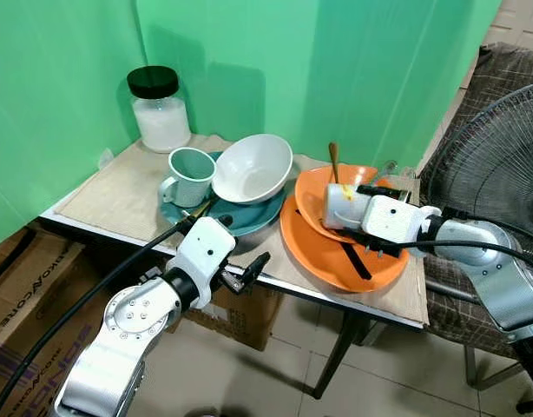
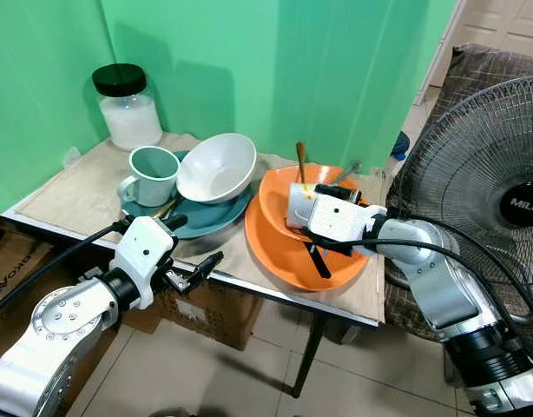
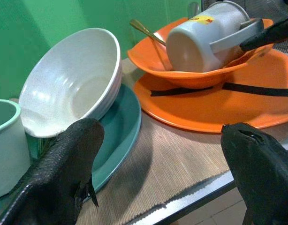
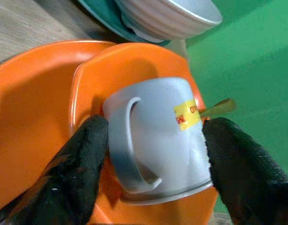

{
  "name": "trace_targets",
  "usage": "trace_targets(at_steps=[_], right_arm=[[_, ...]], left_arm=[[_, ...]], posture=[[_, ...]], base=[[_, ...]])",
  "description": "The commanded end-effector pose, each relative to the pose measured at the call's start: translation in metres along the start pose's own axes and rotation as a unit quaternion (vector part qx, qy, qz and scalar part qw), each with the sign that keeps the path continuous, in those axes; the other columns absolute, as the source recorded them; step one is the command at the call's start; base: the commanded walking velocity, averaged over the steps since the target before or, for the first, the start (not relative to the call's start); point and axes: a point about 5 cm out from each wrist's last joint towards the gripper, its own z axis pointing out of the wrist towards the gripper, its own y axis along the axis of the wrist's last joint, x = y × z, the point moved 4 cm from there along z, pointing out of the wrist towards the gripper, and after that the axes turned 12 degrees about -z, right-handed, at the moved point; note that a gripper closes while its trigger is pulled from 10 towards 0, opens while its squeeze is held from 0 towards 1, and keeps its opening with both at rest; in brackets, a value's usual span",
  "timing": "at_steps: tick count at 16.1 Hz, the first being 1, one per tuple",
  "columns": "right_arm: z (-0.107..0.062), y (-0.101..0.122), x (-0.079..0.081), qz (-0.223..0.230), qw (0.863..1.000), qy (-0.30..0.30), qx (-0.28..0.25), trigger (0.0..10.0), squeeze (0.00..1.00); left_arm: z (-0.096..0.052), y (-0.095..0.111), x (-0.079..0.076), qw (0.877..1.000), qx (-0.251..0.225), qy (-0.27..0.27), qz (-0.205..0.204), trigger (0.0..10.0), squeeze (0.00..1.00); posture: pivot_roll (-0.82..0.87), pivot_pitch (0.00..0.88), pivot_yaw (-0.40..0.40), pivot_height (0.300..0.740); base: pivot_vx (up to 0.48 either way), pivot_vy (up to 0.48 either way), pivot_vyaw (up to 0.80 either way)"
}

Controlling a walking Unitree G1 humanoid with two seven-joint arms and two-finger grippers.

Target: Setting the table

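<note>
A grey mug (image 4: 158,122) with a yellow label lies on its side in an orange bowl (image 1: 314,204), which sits on an orange plate (image 1: 323,261). My right gripper (image 1: 358,213) is shut on the mug, one finger by the handle and one at the rim side. A thin spoon handle (image 1: 333,161) sticks up behind the mug. To the left, a white bowl (image 1: 253,165) leans on a teal plate (image 1: 249,217) beside a mint mug (image 1: 190,176). My left gripper (image 3: 162,154) hangs open at the table's front edge, below the teal plate, with nothing between its fingers.
A glass jar (image 1: 160,109) with a black lid stands at the table's back left corner. A black strip (image 1: 358,261) lies on the orange plate. A standing fan (image 1: 501,165) and a checked chair (image 1: 509,69) crowd the right side. Cardboard boxes (image 1: 23,278) sit under the table.
</note>
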Motion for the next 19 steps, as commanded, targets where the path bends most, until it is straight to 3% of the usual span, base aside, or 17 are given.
trace_targets(at_steps=[1,4,5,7,8,10,13,14,15,16,18,19], right_arm=[[-0.002,0.002,0.000,-0.005,1.000,0.006,-0.002,0.0,0.00],[-0.003,-0.002,0.000,-0.022,1.000,0.007,0.011,0.0,0.00],[-0.002,-0.002,-0.002,-0.022,1.000,0.004,0.011,1.4,0.00],[-0.001,0.001,-0.002,-0.020,1.000,-0.001,0.004,7.6,0.00],[0.000,0.005,-0.001,-0.020,1.000,-0.004,-0.003,10.0,0.00],[-0.002,0.017,-0.003,0.003,0.999,-0.003,-0.039,10.0,0.00],[-0.011,0.008,-0.001,0.021,0.999,0.013,-0.037,10.0,0.00],[-0.014,0.005,-0.001,0.023,0.999,0.013,-0.037,10.0,0.07],[-0.016,0.004,-0.002,0.028,0.999,0.012,-0.040,10.0,0.85],[-0.022,0.004,-0.007,0.042,0.998,0.007,-0.048,10.0,1.00],[-0.026,0.005,-0.009,0.053,0.997,0.010,-0.057,10.0,1.00],[-0.032,0.011,-0.012,0.089,0.992,0.010,-0.088,10.0,1.00]], left_arm=[[0.000,-0.001,-0.001,1.000,0.003,-0.001,0.008,10.0,0.00],[0.000,0.000,-0.001,1.000,0.003,0.000,0.010,10.0,0.00],[0.000,0.000,-0.001,1.000,0.003,0.000,0.011,10.0,0.00],[0.000,0.000,-0.001,1.000,0.002,0.002,0.012,10.0,0.00],[0.001,0.000,0.000,1.000,0.002,0.003,0.013,10.0,0.00],[0.001,0.001,0.000,1.000,-0.001,0.004,0.014,10.0,0.00],[0.001,0.000,0.000,1.000,0.002,0.005,0.017,10.0,0.00],[0.001,0.000,0.000,1.000,0.002,0.005,0.018,10.0,0.00],[0.002,0.001,0.000,1.000,0.002,0.005,0.019,10.0,0.00],[0.002,0.001,0.000,1.000,0.001,0.004,0.020,10.0,0.00],[0.002,0.001,0.000,1.000,0.001,0.003,0.021,10.0,0.00],[0.002,0.001,0.000,1.000,0.001,0.002,0.023,10.0,0.00]], posture=[[0.04,0.000,-0.009,0.740],[0.04,0.000,-0.011,0.740],[0.04,0.000,-0.011,0.740],[0.04,0.000,-0.012,0.740],[0.04,0.000,-0.012,0.740],[0.04,0.000,-0.013,0.740],[0.04,0.000,-0.011,0.740],[0.04,0.000,-0.009,0.740],[0.04,0.000,-0.008,0.740],[0.03,0.000,-0.005,0.740],[0.03,0.000,-0.005,0.740],[0.03,0.000,-0.007,0.740]], base=[[0.000,0.000,0.00],[0.000,0.000,0.00],[0.000,0.000,0.00],[0.000,0.000,0.00],[0.000,0.000,0.00],[0.000,0.000,0.00],[0.000,0.000,0.00],[0.000,0.000,0.00],[0.000,0.000,0.00],[0.000,0.000,0.00],[0.000,0.000,0.00],[0.000,0.000,0.00]])
